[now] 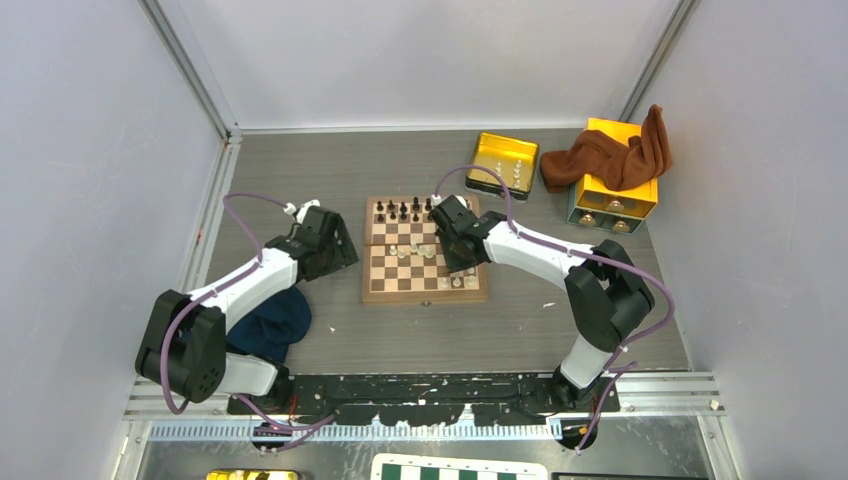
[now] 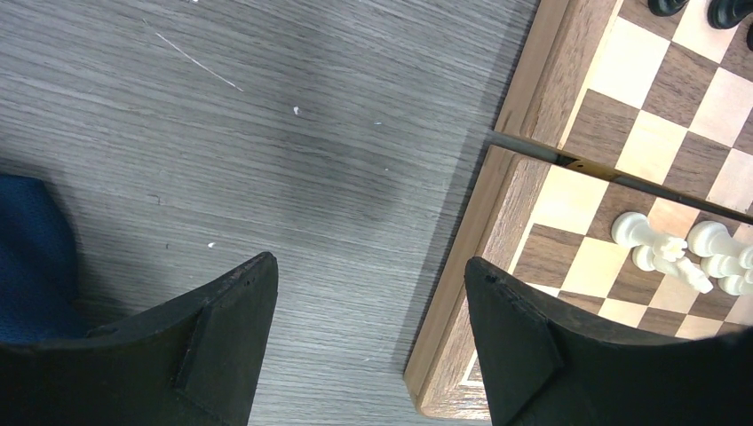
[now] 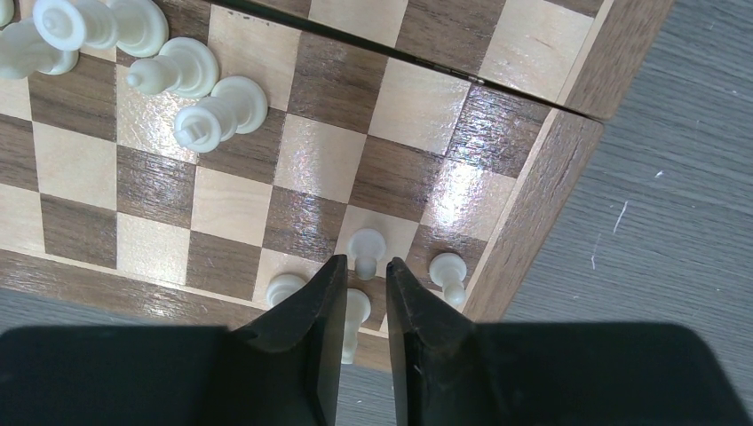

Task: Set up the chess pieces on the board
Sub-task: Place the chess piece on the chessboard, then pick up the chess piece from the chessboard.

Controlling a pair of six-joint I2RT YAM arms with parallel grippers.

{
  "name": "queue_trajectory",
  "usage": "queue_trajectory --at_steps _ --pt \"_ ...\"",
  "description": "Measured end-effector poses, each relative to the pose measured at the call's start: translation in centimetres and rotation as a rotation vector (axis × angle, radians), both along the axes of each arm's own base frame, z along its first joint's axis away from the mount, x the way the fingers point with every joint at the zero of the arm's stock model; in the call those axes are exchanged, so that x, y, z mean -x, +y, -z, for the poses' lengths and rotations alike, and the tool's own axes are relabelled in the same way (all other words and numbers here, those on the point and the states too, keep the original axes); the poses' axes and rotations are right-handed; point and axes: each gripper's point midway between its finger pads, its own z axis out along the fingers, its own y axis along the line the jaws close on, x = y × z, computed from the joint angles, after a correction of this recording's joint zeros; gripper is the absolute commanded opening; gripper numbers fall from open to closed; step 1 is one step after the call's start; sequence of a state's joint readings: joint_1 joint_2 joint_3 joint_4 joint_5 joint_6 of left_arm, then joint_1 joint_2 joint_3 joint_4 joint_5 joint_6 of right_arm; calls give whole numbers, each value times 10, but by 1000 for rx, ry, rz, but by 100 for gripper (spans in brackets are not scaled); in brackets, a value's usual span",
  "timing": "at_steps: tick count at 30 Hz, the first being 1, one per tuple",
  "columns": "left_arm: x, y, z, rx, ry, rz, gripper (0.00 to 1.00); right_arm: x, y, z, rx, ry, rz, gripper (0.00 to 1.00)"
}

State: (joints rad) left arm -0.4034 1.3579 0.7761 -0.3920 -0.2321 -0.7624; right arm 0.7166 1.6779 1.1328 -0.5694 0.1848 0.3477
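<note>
Right gripper (image 3: 365, 263) narrowly astride a white pawn (image 3: 356, 309), grip unclear; left gripper (image 2: 368, 262) wide apart. Retreat could topple neighbouring pawn (image 3: 447, 269).

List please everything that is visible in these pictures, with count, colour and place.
square wooden chessboard: one, light and dark brown, centre of view.
dark chess pieces: several, brown-black, board's far edge.
cream chess pieces: several, mid-board and near right corner.
yellow metal tray: one, beyond the board, right.
yellow box: one, far right, brown cloth on it.
blue cloth: one, near left side.
left gripper: black, open, beside board.
right gripper: black, narrow around a cream piece.
</note>
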Motion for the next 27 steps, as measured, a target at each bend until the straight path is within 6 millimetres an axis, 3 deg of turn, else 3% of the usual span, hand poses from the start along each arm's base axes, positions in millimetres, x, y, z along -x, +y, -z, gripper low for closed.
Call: queue_trajectory --at_steps 7,21,27 --pt "-1 -1 -1 2 -2 1 78 0 0 -3 4 2 -3 30" --pt "-4 -2 -3 3 -5 2 78 -20 17 -35 -33 -53 -33 32" --pt "-6 -3 -5 3 -11 3 78 -28 28 -34 -44 -46 -62 39"
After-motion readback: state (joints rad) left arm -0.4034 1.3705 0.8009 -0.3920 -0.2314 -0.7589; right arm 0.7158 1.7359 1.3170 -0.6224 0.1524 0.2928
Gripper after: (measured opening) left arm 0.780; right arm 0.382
